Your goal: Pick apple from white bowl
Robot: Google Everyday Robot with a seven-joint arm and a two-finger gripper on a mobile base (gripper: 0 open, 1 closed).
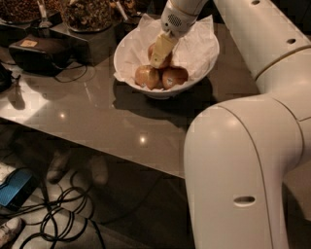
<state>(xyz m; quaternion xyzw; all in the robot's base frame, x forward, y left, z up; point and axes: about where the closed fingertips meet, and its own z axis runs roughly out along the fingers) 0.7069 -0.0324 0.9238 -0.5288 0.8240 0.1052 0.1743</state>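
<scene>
The white bowl (127, 78) stands on the grey table, lined with crinkled white paper (194, 46). Three reddish apples lie in it. Two sit at the front, side by side: a paler one (146, 77) on the left and one (175, 76) on the right. The third apple (168, 60) lies behind them and is mostly hidden. My gripper (157, 61) reaches down into the bowl from above, its yellowish tip over that back apple and just behind the front two.
The table (97, 116) has its front edge running from the left down to the lower right. A black box (41, 51) with cables and containers of snacks (87, 12) stand at the back left. My white arm (243, 160) fills the right. Cables (58, 219) lie on the floor.
</scene>
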